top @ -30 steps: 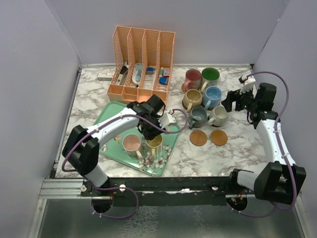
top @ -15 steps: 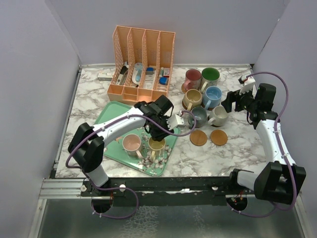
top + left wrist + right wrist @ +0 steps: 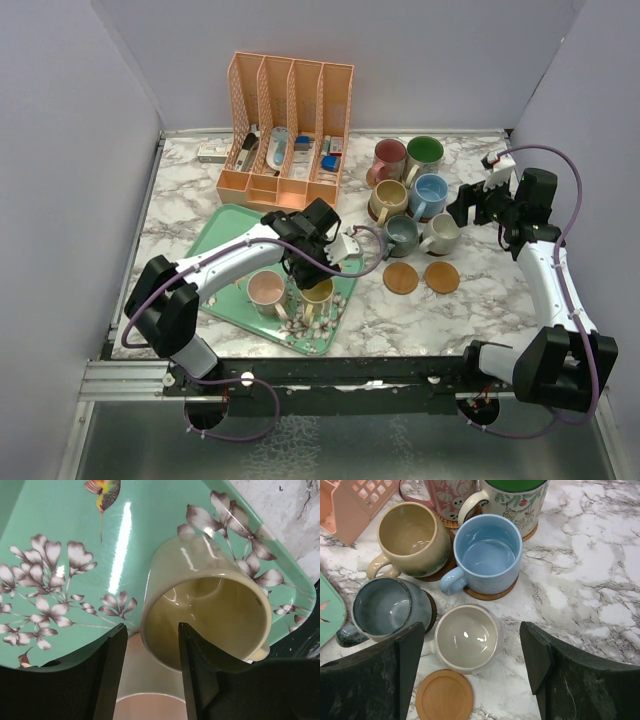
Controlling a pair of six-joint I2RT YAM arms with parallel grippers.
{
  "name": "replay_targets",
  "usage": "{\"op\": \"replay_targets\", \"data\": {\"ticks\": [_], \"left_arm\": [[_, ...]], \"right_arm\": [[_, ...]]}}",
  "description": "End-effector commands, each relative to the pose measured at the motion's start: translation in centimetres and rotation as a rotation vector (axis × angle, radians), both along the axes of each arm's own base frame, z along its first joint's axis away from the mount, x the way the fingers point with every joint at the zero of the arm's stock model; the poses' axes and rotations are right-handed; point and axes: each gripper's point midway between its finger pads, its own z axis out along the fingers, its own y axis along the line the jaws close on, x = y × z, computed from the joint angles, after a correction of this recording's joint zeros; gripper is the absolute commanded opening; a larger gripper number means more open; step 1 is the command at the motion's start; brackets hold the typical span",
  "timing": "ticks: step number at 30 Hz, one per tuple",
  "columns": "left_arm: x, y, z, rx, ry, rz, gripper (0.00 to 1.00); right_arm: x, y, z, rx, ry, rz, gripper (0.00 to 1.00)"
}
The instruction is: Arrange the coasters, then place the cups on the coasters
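On the green floral tray (image 3: 225,235) stand a yellow cup (image 3: 317,293) and a pink cup (image 3: 266,290). My left gripper (image 3: 312,268) hangs over them, open. In the left wrist view its jaws straddle the near wall of the yellow cup (image 3: 215,605), with a gap on both sides, and the pink cup (image 3: 145,702) shows below. My right gripper (image 3: 472,645) is open above the cream cup (image 3: 466,637). The blue (image 3: 487,552), tan (image 3: 412,537) and grey-blue (image 3: 385,607) cups sit on dark coasters (image 3: 490,594). Two bare coasters (image 3: 401,278) (image 3: 441,277) lie in front.
An orange file organiser (image 3: 285,120) with small items stands at the back. A maroon-pink cup (image 3: 388,158) and a green cup (image 3: 424,152) stand behind the others. Grey walls close in the left and right table edges.
My left gripper's jaws have spread wider and the wrist has pulled back slightly to the left over the tray. The yellow cup stays on the tray. The right arm is still.
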Motion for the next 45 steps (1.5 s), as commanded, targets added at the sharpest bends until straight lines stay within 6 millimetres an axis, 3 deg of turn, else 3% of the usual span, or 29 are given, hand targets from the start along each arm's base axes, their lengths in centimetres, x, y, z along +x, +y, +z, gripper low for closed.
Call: {"op": "replay_targets", "data": {"ticks": [1, 9, 20, 30, 40, 45], "left_arm": [[-0.3, 1.0, -0.6, 0.042, 0.027, 0.051, 0.45], [0.3, -0.5, -0.2, 0.010, 0.050, 0.070, 0.20], [1.7, -1.5, 0.7, -0.005, 0.015, 0.084, 0.00], [4.0, -3.7, 2.9, -0.056, -0.045, 0.051, 0.00], [3.8, -6.0, 4.9, -0.128, -0.030, 0.031, 0.00], [4.6, -5.0, 3.7, -0.055, -0.063, 0.049, 0.00]], "right_arm": [[0.2, -0.2, 0.2, -0.010, -0.023, 0.004, 0.77], [0.2, -0.2, 0.2, -0.013, -0.025, 0.000, 0.77], [-0.4, 0.8, 1.4, -0.016, -0.052, 0.073, 0.76], [-2.5, 3.9, 4.3, 0.014, -0.112, 0.280, 0.74], [-3.6, 4.3, 2.9, 0.018, -0.075, 0.308, 0.73], [-4.0, 4.5, 2.3, 0.026, -0.059, 0.316, 0.73]]}}
